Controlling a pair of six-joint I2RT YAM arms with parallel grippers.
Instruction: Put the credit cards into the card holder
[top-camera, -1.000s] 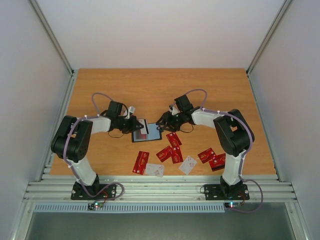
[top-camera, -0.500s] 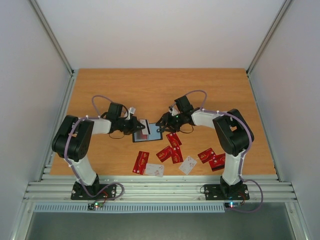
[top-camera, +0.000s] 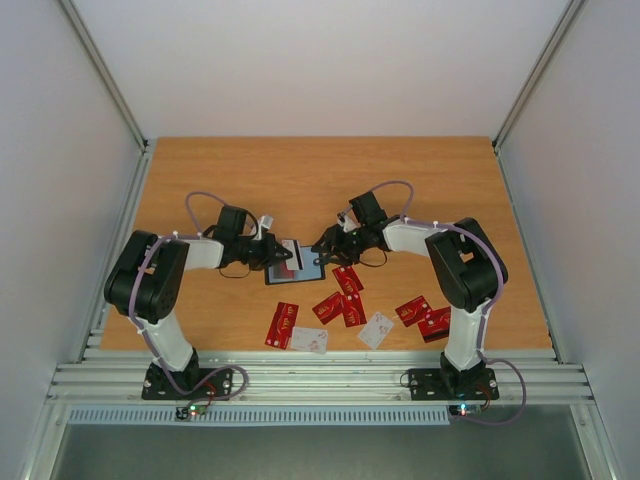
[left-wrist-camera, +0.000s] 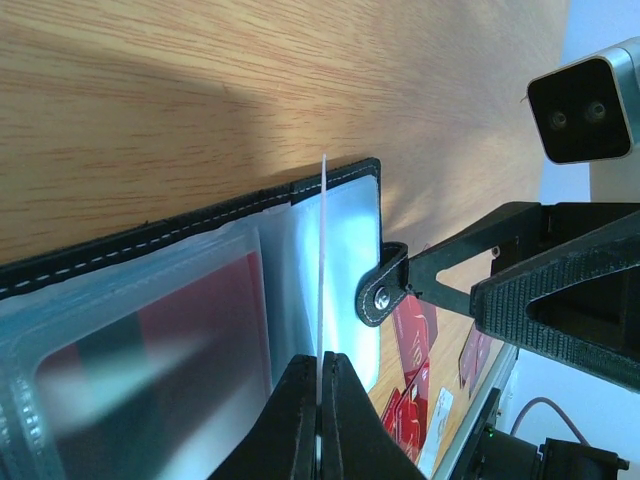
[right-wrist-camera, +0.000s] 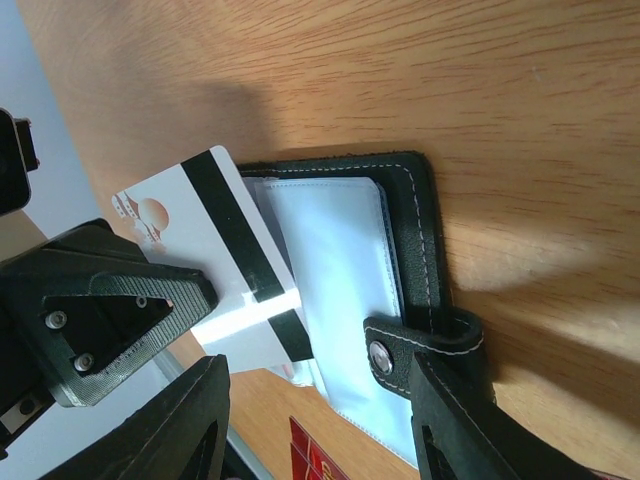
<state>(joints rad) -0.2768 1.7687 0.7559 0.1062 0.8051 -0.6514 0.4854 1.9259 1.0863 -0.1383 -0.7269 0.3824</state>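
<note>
Looking down the left wrist camera, I see my left gripper (left-wrist-camera: 320, 368) closed tight on a white card (left-wrist-camera: 323, 250), pinched by its near edge so that it stands edge-on, straight out ahead of the fingertips. From the right wrist view the same card shows its face, white with a black stripe and a small pale mark in one corner.

The card holder (right-wrist-camera: 412, 225) lies open and flat on the table (top-camera: 300, 170), just ahead of the left fingertips and under the card. The card's far edge is over the clear pockets; I cannot tell whether it has entered a pocket. A red card sits behind the plastic of a pocket to one side of the fingers.

My right gripper (right-wrist-camera: 320, 368) faces the left one across the holder, with its jaws standing apart, about halfway, closed on nothing. The holder's snap tab (right-wrist-camera: 385, 352) lies between its two fingers, nearer the right-hand one. In the left wrist view one right fingertip sits at the tab, touching or very nearly so.

The other credit cards (top-camera: 342, 300) lie loose on the table beside and behind the right gripper, towards the arm bases. They are mostly red, with two pale ones among them.
</note>
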